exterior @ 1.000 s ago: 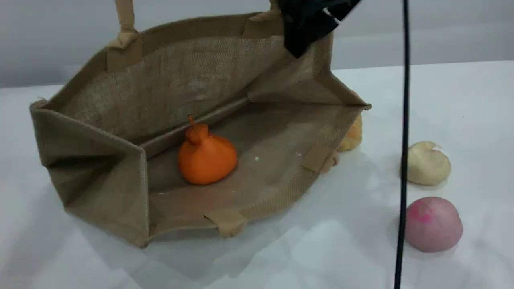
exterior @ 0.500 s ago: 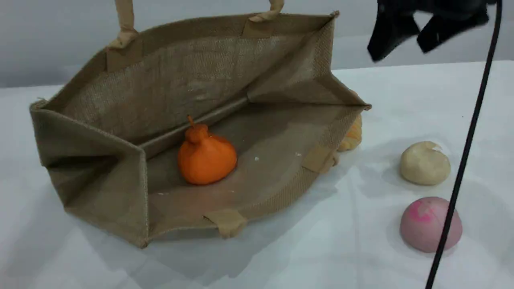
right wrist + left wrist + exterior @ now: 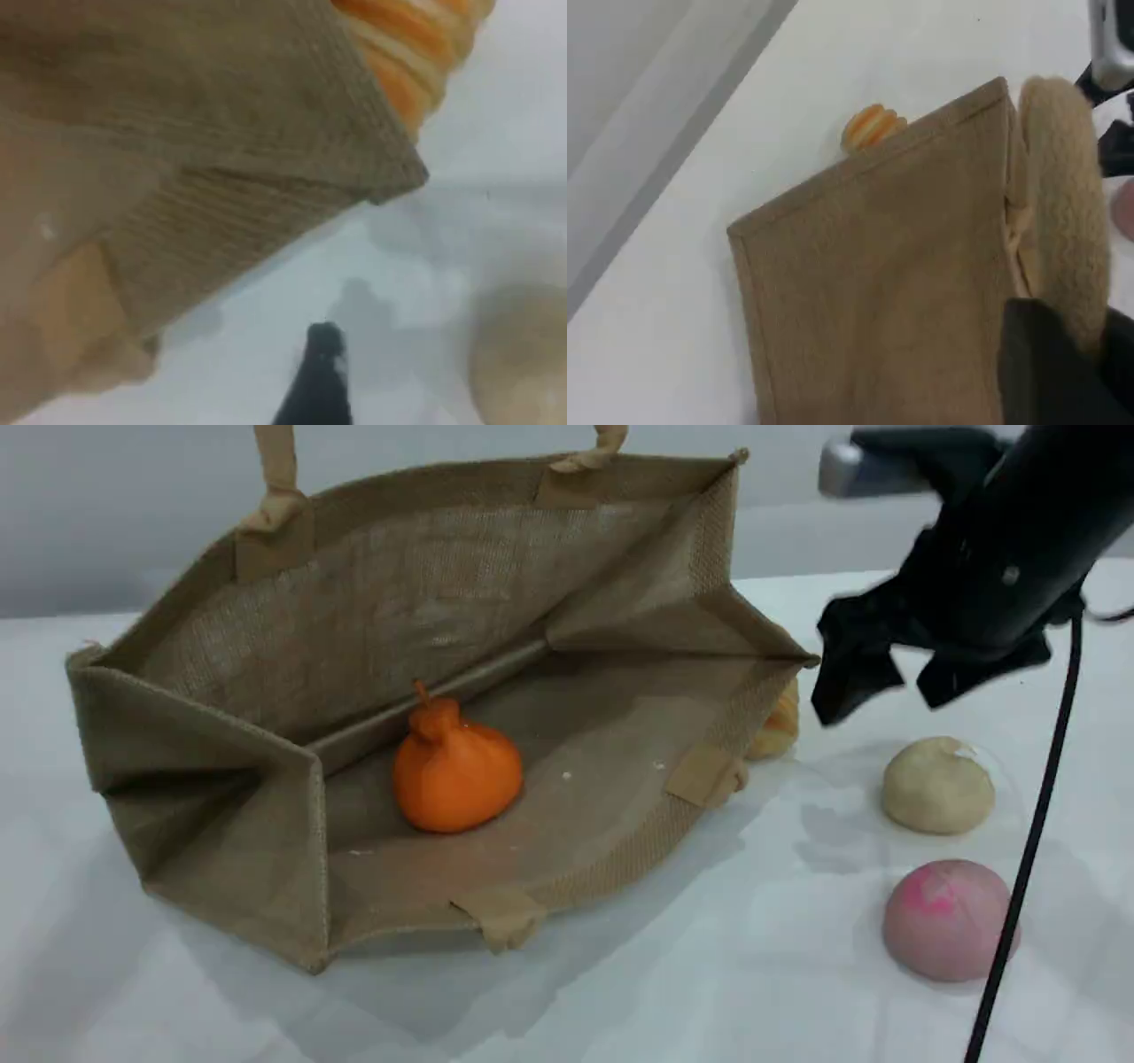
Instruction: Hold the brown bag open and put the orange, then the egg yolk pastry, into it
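Observation:
The brown bag (image 3: 372, 620) lies with its mouth wide open toward the camera. Its upper handle (image 3: 275, 460) runs straight up out of the scene view. The orange (image 3: 456, 775) rests inside on the lower wall. In the left wrist view my left gripper (image 3: 1045, 354) is shut on the padded handle (image 3: 1067, 204), above the bag's outer side (image 3: 877, 292). The cream egg yolk pastry (image 3: 937, 786) sits on the table right of the bag. My right gripper (image 3: 890, 691) hangs open and empty just above and left of the pastry, whose blurred edge (image 3: 523, 354) shows beside a fingertip (image 3: 319, 381).
A pink dome bun (image 3: 948, 919) lies in front of the pastry. An orange-striped bread (image 3: 780, 726) sits against the bag's right corner (image 3: 390, 177). The right arm's black cable (image 3: 1028, 850) hangs down across the pink bun.
My right gripper has swung from above the bag's right rim to the right and down, and now hovers by the pastry. The bag, the orange and the left grip have not moved.

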Motion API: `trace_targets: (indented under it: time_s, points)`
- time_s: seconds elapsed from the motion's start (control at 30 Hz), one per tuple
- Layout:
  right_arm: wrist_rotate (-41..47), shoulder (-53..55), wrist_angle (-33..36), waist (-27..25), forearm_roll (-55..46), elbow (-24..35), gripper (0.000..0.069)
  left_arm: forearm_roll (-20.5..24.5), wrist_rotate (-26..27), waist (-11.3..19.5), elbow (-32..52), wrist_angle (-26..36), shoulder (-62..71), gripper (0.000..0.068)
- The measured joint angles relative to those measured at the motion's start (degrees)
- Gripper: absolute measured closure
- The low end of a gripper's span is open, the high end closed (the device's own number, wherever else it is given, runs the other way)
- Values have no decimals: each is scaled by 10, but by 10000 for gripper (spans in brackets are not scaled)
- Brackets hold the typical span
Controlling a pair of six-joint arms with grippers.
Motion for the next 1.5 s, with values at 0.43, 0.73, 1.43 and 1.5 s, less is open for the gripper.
trace_targets:
  time_s: [0.43, 0.73, 1.43, 1.5]
  points:
    - [5, 28, -37, -1, -52, 0, 153, 0, 0, 0, 0, 0, 0, 584]
    - [52, 29, 3, -7, -131, 0, 153, 0, 0, 0, 0, 0, 0, 584]
    - [99, 68, -7, -8, -203, 0, 402, 0, 2, 0, 0, 0, 0, 584]
    - [99, 68, -2, -8, -211, 0, 493, 0, 2, 0, 0, 0, 0, 584]
